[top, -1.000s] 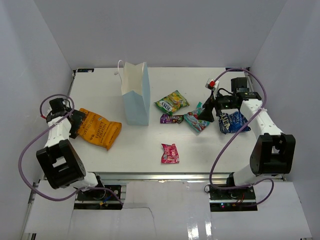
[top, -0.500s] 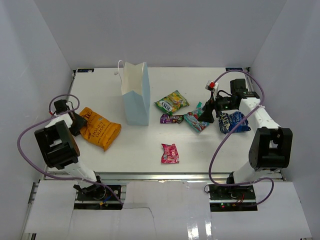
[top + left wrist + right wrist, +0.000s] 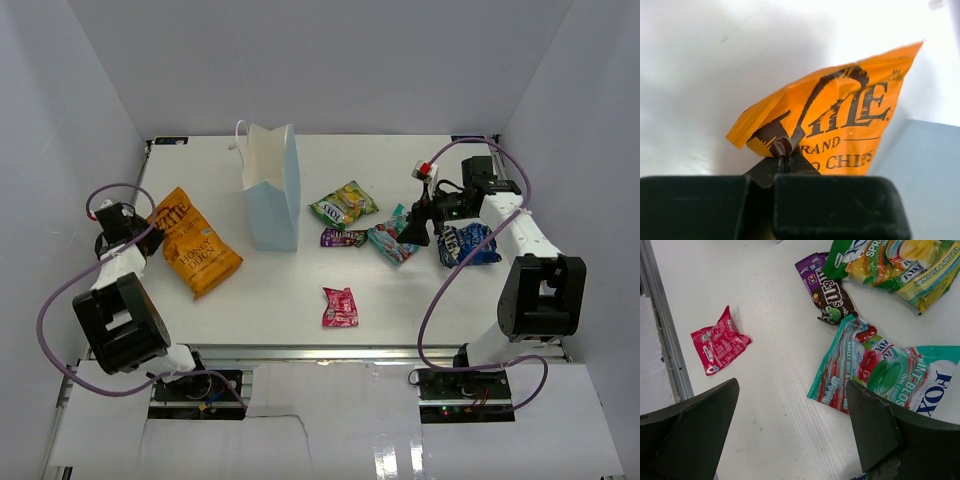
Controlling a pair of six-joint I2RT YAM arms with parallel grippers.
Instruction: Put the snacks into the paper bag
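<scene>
At the left edge of the counter (image 3: pixel 290 290) the left end effector (image 3: pixel 784 160) pinches a corner of the orange chip bag (image 3: pixel 840 125) lettered "CHIP", the paper bag (image 3: pixel 272 200) stands just right of it, and the right end effector (image 3: pixel 791 390) hangs wide over the teal "FOX" packet (image 3: pixel 880 375).

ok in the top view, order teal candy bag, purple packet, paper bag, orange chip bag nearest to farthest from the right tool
from the right tool:
1. teal crinkly candy bag, right beside it
2. small purple packet, further left
3. tall pale-blue paper bag, left of centre
4. orange chip bag, far left
</scene>
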